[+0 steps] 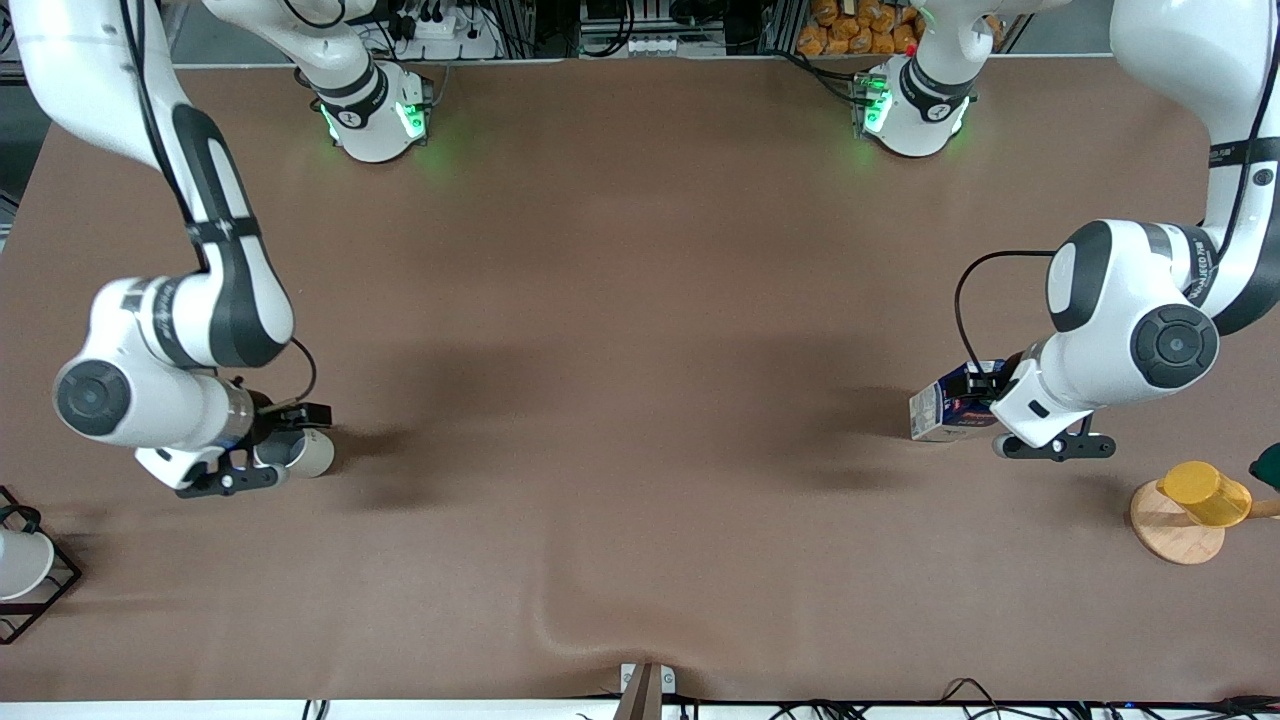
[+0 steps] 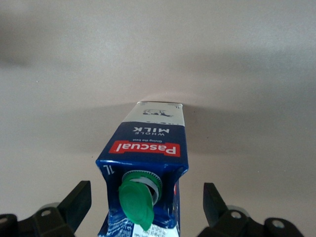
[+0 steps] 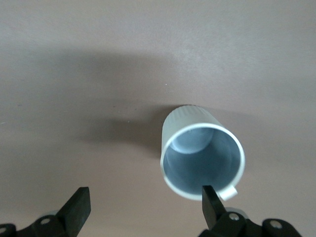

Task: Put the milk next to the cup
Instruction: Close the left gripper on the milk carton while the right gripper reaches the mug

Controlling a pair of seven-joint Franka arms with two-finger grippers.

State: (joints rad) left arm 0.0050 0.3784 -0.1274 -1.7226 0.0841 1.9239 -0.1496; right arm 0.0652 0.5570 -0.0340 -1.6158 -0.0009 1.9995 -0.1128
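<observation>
brown table cover (image 1: 640,420) lying mostly flat, rippling up in a fold near the front camera's edge | yellow cup (image 1: 1205,493) sitting tilted on a round wooden disc (image 1: 1172,530) at the left arm's end | white cup (image 1: 20,562) resting in a black wire rack (image 1: 45,590) at the right arm's end

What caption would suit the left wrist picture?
Left gripper, jaws open, straddles the upright milk carton on the brown table.

You see two glossy white arms with dark grey joint caps and bands, thin black cables looping at the wrists, green lights on the bases, black fingers.
</observation>
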